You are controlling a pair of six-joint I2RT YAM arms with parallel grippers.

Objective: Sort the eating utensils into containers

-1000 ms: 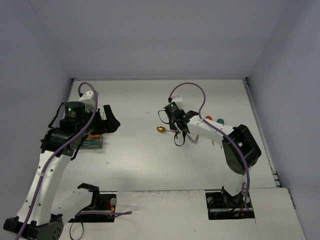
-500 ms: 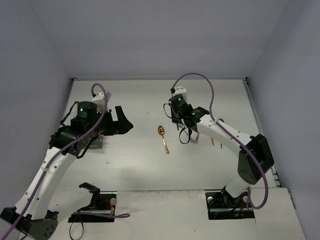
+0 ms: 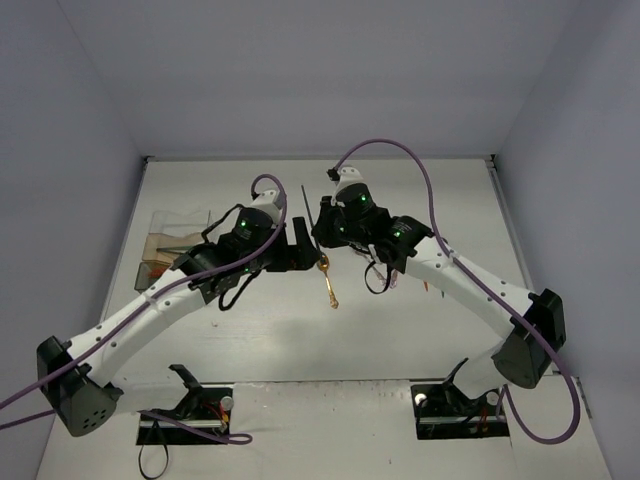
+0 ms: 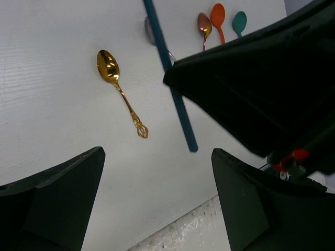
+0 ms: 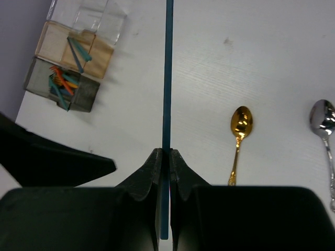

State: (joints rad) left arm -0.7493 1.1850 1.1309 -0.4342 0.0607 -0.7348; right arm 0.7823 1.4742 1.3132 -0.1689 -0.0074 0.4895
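Observation:
My right gripper (image 5: 163, 157) is shut on a slim dark teal chopstick (image 5: 167, 73) and holds it above the table; in the top view the right gripper (image 3: 318, 228) has the chopstick (image 3: 306, 200) sticking out toward the back. My left gripper (image 4: 157, 209) is open and empty, close beside the right one (image 3: 303, 247). A gold spoon (image 3: 326, 276) lies on the table just in front of both. The clear compartment box (image 3: 165, 245) with a tan base stands at the far left; the right wrist view shows teal chopsticks and orange and teal utensils in it (image 5: 68, 63).
A silver spoon (image 5: 324, 120) lies right of the gold spoon (image 5: 239, 130). The left wrist view shows the gold spoon (image 4: 118, 83) and, farther off, red (image 4: 204, 23), orange (image 4: 218, 14) and teal (image 4: 239, 21) spoons in a row. Walls close in the table's left, back and right sides.
My left arm has swung from the box at the left to the table's middle. My right gripper has moved back and left, with the chopstick now showing in it.

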